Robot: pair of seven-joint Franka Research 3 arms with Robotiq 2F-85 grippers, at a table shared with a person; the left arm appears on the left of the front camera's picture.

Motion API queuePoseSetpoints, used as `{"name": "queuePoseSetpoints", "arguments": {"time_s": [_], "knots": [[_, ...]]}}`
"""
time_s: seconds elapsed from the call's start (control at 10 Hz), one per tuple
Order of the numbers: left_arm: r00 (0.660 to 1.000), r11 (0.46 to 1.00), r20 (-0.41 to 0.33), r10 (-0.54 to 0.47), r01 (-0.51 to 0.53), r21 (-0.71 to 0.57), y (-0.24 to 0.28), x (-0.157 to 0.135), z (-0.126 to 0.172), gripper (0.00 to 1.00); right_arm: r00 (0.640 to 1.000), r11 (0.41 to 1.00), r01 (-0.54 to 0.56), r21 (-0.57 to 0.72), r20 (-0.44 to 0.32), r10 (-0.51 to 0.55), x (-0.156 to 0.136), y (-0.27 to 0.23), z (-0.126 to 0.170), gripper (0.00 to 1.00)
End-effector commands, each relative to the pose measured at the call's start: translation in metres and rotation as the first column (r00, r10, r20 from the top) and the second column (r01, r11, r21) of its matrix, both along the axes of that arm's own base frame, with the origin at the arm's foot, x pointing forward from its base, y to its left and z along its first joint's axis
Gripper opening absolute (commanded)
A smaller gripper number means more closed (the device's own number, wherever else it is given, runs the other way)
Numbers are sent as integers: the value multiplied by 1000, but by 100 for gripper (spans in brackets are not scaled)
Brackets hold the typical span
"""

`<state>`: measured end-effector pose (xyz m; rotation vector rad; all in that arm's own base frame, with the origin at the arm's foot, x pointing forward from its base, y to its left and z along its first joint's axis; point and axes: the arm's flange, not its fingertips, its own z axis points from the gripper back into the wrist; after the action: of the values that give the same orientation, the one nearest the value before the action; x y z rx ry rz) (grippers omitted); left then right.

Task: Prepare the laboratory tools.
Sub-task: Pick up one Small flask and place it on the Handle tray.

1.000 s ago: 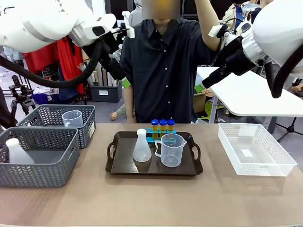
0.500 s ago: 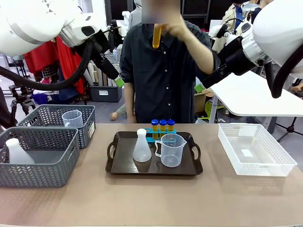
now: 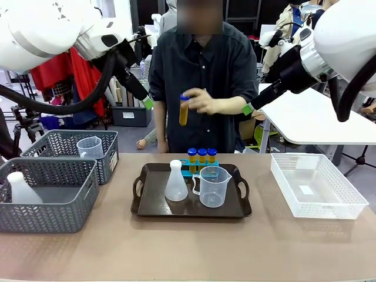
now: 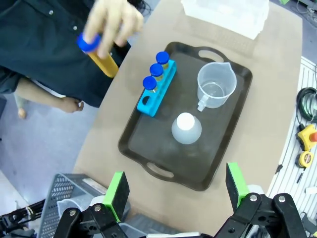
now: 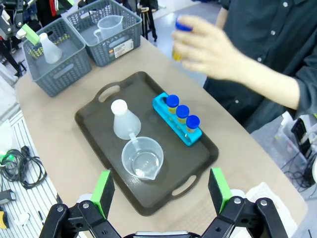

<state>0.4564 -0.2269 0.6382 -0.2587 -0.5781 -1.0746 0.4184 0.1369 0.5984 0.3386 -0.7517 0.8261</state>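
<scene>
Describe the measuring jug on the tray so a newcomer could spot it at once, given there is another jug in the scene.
Start at the dark handled tray in the middle of the table. On it, the clear measuring jug stands at the near right, beside the white conical flask and in front of the blue tube rack. Unlike the other jug, which sits in a grey mesh basket at the table's left, it stands on the tray.

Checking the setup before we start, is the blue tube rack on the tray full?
No. The blue tube rack holds three capped tubes; the person's hand holds the fourth tube above the tray.
</scene>
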Motion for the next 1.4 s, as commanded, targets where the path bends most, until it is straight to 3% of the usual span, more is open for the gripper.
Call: {"name": "queuePoseSetpoints", "arguments": {"time_s": [0.0,1.3], "knots": [[1000,1000,-2,1,-1,-2,2,1,3,100,1000,1000,-5,4,2,5,1,-1,1,100],[1000,1000,-2,1,-1,-2,2,1,3,100,1000,1000,-5,4,2,5,1,-1,1,100]]}}
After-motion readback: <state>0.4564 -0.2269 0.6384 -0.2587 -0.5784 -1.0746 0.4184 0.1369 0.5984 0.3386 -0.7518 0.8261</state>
